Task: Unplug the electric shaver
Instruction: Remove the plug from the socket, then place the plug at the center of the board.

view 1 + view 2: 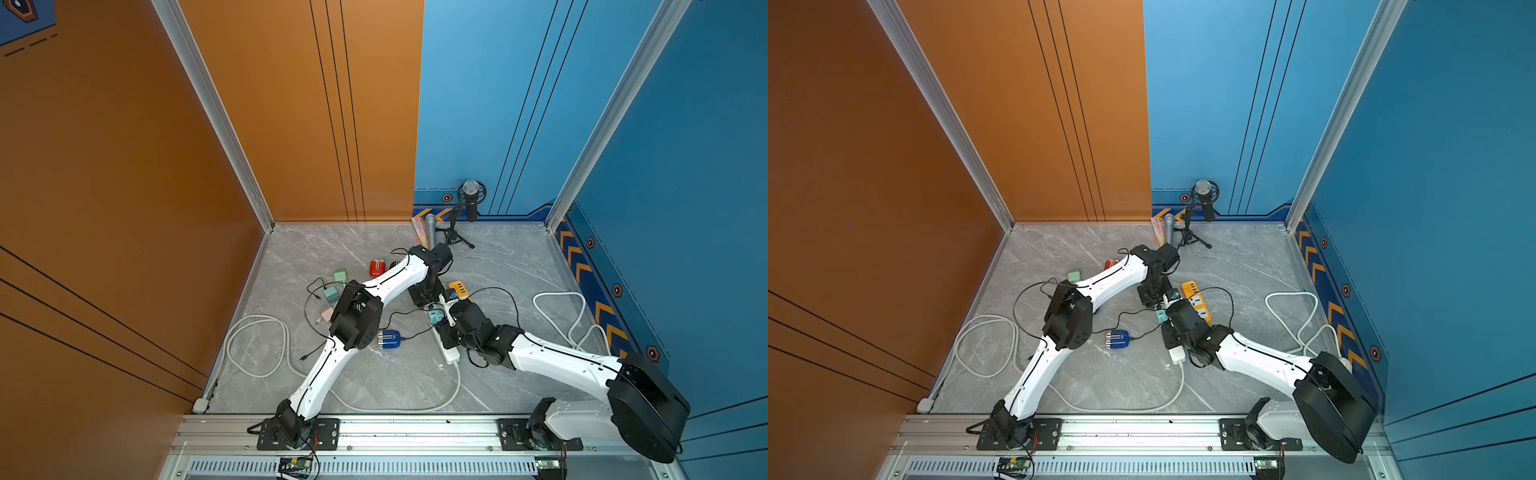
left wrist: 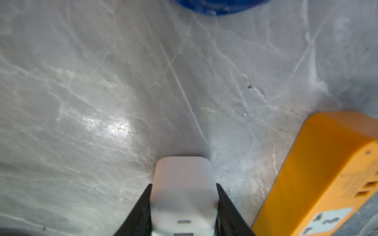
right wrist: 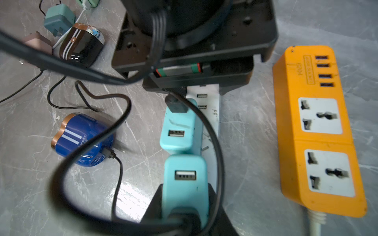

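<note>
The blue electric shaver [image 1: 389, 338] [image 1: 1117, 338] [image 3: 81, 139] lies on the marble floor with a black cable plugged into it. That cable runs toward two teal USB chargers standing in the white power strip [image 1: 449, 353] [image 1: 1177, 353]. My right gripper [image 3: 185, 185] [image 1: 446, 320] is shut on the nearer teal charger [image 3: 184, 163], which has a black cable plugged into its hidden end. The farther teal charger [image 3: 178, 126] also carries a black plug. My left gripper [image 2: 184, 185] [image 1: 422, 297] is shut on the white strip's far end [image 2: 183, 175].
An orange power strip [image 1: 459, 289] [image 2: 327, 173] [image 3: 319, 130] lies just right of the white one. A black and brown shaver [image 3: 81, 46], a red shaver [image 1: 377, 267], loose chargers [image 1: 332, 293] and black cables sit to the left. A microphone on a tripod [image 1: 469, 199] stands at the back wall.
</note>
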You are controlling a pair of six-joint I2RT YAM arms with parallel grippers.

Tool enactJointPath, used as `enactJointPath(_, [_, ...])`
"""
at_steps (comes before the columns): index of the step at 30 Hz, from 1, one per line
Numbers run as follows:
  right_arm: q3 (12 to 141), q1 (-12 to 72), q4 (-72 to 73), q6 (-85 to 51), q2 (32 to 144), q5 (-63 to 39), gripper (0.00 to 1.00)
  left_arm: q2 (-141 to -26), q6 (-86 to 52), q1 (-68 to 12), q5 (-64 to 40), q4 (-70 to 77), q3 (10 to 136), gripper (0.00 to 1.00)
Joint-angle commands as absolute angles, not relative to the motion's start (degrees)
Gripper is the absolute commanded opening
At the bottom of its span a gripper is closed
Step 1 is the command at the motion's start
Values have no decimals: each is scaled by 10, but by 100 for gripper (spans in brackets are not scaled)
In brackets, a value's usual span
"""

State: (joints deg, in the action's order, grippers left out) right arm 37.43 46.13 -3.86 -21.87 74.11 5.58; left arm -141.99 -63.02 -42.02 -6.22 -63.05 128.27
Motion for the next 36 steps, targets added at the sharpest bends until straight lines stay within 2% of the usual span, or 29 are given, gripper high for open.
enactJointPath(1, [376,481,21,-203,704,102,7,-1456,-638,-439,-108,-644,1271,26])
enactJointPath(5, [373,488,23,-194,702,124,7,-1457,-638,-439,-109,-645,1272,25])
enactJointPath(12, [384,488,-4,-211,748,87,8,-1454,-635,-439,-101,-645,1277,26])
enactJointPath(18, [379,487,15,-206,767,49,9,-1453,-619,-439,-92,-644,1298,31])
enactJointPath(26, [385,486,23,-217,810,10,9,-1435,-587,-439,-63,-643,1314,52])
enactJointPath(35, [395,489,22,-178,830,11,12,-1429,-553,-432,-52,-642,1339,75])
enactJointPath(36, [401,492,16,-168,834,18,12,-1428,-551,-430,-51,-642,1341,81])
